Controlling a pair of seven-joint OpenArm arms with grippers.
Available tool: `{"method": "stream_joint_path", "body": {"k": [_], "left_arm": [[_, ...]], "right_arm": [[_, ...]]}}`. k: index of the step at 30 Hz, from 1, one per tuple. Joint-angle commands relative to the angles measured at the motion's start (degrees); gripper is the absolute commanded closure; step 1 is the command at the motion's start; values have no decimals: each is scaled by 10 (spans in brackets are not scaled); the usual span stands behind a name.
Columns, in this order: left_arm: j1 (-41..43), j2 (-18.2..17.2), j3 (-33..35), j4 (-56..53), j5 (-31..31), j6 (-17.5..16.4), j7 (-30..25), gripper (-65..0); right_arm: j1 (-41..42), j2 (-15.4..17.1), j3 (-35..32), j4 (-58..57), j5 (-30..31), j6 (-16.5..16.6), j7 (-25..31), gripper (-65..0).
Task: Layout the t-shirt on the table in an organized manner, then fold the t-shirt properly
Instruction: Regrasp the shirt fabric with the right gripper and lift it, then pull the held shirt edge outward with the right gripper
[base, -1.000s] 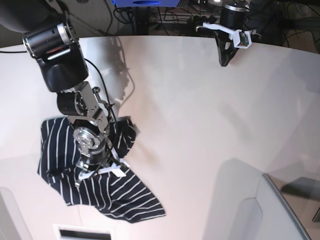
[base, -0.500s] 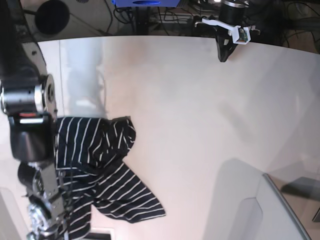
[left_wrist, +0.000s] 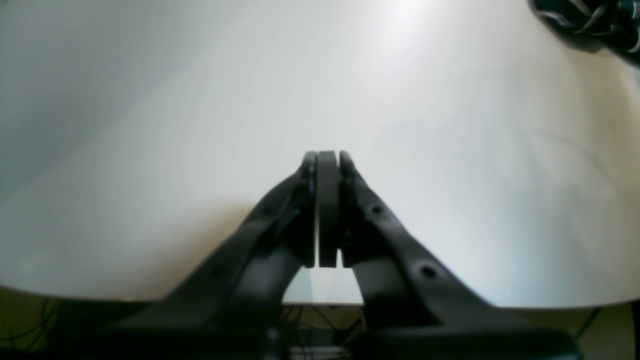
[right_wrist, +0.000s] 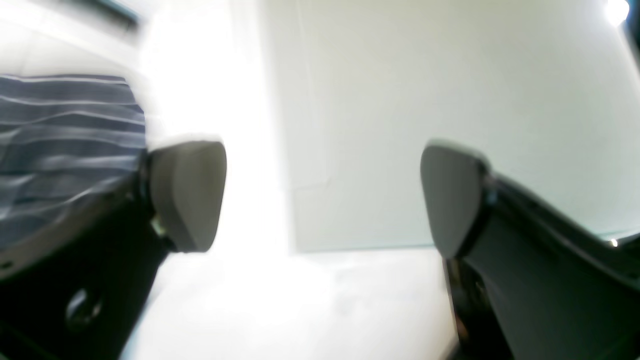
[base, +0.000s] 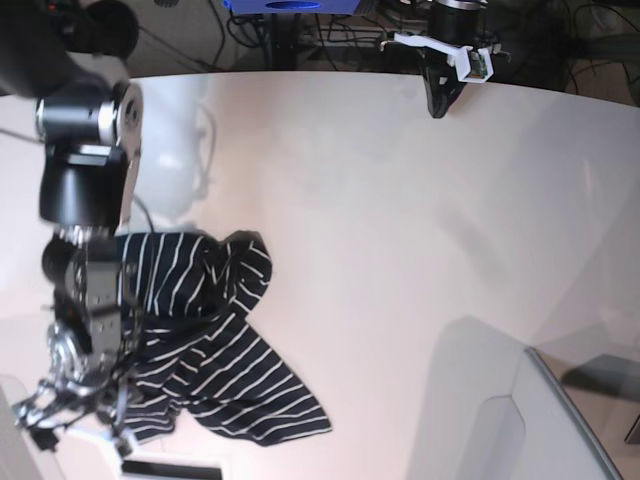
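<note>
The t-shirt (base: 205, 340), a soft dark cloth with thin white stripes, is lying bunched near the front-left of the broad off-white table (base: 400, 230). Your right gripper (right_wrist: 320, 200) is spreading its 2 grey pads (right_wrist: 187, 192) wide, holding nothing, beside the cloth; aim for a hem corner. Your left gripper (left_wrist: 322, 165) is sitting pinched together, empty, far across.

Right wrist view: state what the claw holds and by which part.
Nothing. The right claw stands wide open with only bare table between its pads; the t-shirt lies off to one side.
</note>
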Motion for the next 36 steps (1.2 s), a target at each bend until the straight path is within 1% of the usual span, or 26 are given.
{"method": "stream_joint_path", "body": {"k": [1, 2, 3, 4, 5, 6, 8, 11, 12, 13, 15, 16, 18, 20, 22, 25, 28, 32, 36], "left_arm": [[4, -3, -1, 6, 1, 0, -17, 0], [3, -4, -1, 6, 1, 0, -17, 0], [3, -5, -1, 6, 2, 0, -17, 0], [2, -5, -1, 6, 2, 0, -17, 0], [2, -5, -2, 6, 2, 0, -17, 0], [2, -6, -3, 7, 2, 0, -17, 0], [2, -6, -3, 9, 2, 0, -17, 0], [2, -7, -5, 11, 2, 0, -17, 0], [2, -10, -6, 11, 2, 0, -17, 0], [2, -17, -6, 10, 2, 0, -17, 0], [2, -25, -2, 9, 2, 0, -17, 0], [2, -26, -3, 9, 2, 0, -17, 0], [2, -26, -6, 9, 2, 0, -17, 0], [3, -33, -6, 9, 2, 0, -17, 0], [4, -37, -6, 8, 2, 0, -17, 0], [6, -37, -6, 10, 1, 0, -17, 0], [7, -37, -6, 9, 1, 0, -17, 0], [7, -37, -6, 6, 1, 0, -17, 0], [7, -37, -6, 6, 1, 0, -17, 0]], "right_arm": [[-27, -19, -7, 67, 7, 32, 10, -554], [-78, -39, -20, 126, 20, 78, 7, -542], [-122, -50, -33, 166, 33, 107, -8, -528], [-160, -58, -50, 198, 47, 128, -31, -515], [-188, -63, -72, 224, 69, 140, -60, -504], [-211, -63, -100, 243, 100, 141, -93, -495], [-230, -63, -140, 277, 180, 141, -164, -488], [-222, -63, -146, 291, 275, 141, -257, -488], [-212, -63, -146, 288, 308, 136, -284, -488], [-206, -63, -146, 279, 339, 124, -298, -486], [-190, -63, -146, 255, 391, 81, -302, -486], [-180, -63, -144, 238, 417, 53, -305, -486], [-163, -63, -144, 206, 466, 13, -307, -486], [-159, -63, -145, 179, 508, -4, -307, -485], [-156, -63, -147, 147, 540, -19, -301, -461], [-140, -63, -146, 99, 560, -58, -280, -434], [-133, -62, -143, 77, 561, -82, -258, -432], [-116, -62, -143, 54, 562, -83, -253, -429], [-83, -63, -143, -17, 562, -84, -234, -413]]}}
